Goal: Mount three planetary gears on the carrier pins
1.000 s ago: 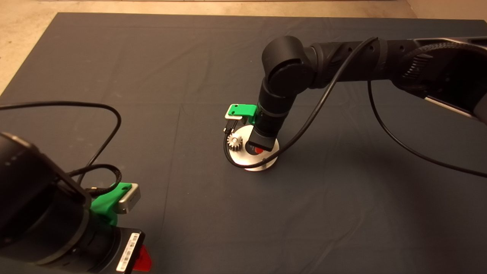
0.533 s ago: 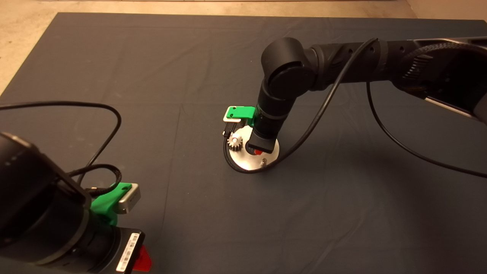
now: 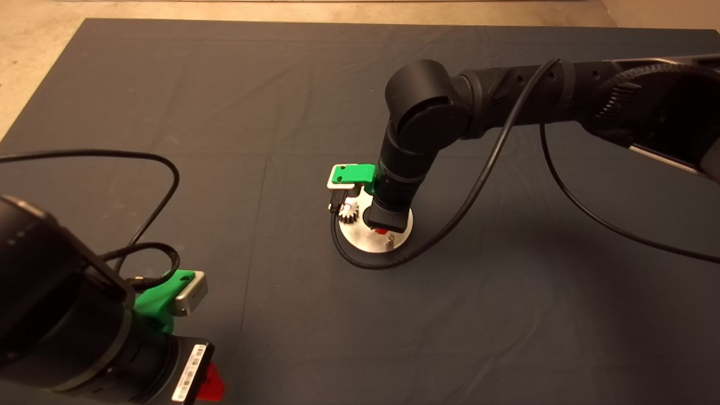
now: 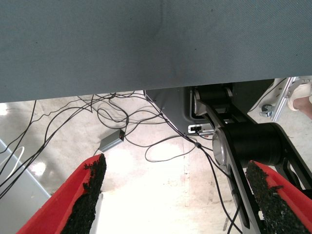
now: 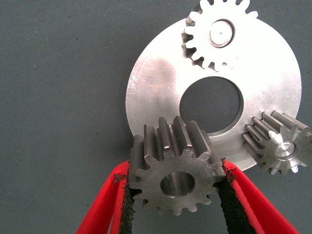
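Left gripper [image 3: 211,385] parked at the lower left edge of the head view, off the working area; in its wrist view fingers [image 4: 90,192] spread wide apart with nothing between them, floor cables [image 4: 122,122] and a grey box [image 4: 111,141] visible beyond the mat edge. Farther right, near the middle of the dark mat [image 3: 225,101], round silver carrier disc [image 3: 368,239] lying flat, black cable [image 3: 388,261] curling around its near edge. On the disc's left side, bright silver gear [image 3: 347,211] seated on a pin, pin end showing through its centre hole [image 5: 220,33]. Bare pin [image 3: 389,240] standing upright toward the disc's lower right in the head view. Right gripper [image 5: 176,214] reaching in from the right edge, poised directly over the disc, clamped on a dark grey gear [image 5: 176,168] by the toothed rim, centre hole open and facing the camera, gear overlapping the disc's rim in the right wrist view, contact with the disc not clear. Second grey gear [image 5: 277,141] seated on another pin at the disc's edge, pin tip shining in its bore. Large central hole [image 5: 210,103] uncovered between the three gears.
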Robot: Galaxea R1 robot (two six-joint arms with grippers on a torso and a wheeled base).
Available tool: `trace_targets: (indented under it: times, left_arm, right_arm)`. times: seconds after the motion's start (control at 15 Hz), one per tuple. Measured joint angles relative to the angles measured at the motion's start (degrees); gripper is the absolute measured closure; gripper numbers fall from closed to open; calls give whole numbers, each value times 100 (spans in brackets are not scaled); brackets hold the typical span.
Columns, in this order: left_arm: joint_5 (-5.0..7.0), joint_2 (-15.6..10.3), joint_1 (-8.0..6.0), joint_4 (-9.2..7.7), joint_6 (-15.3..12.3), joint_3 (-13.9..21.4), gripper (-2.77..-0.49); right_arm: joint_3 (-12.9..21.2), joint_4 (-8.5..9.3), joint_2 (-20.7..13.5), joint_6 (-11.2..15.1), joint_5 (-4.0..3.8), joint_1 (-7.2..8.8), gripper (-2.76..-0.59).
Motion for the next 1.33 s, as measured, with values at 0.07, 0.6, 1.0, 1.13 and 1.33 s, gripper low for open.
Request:
trace_targets:
  times: [0.07, 0.6, 1.0, 1.13, 1.33]
  left_arm:
    - [0, 0, 0, 0, 0, 0, -204]
    - [0, 11, 0, -5, 0, 0, -204]
    - [0, 10, 0, -7, 0, 0, -204]
    - [0, 10, 0, -10, 0, 0, -204]
    - [0, 10, 0, -11, 0, 0, -204]
  right_arm:
    - [16, -1, -11, -44, 5, 0, -106]
    - [20, -4, -31, -276, 0, -90, -107]
    - [20, -4, -30, -521, 0, -135, -107]
    - [20, -4, -32, -595, 0, -237, -107]
    - [-28, -4, -32, -714, 2, -283, -106]
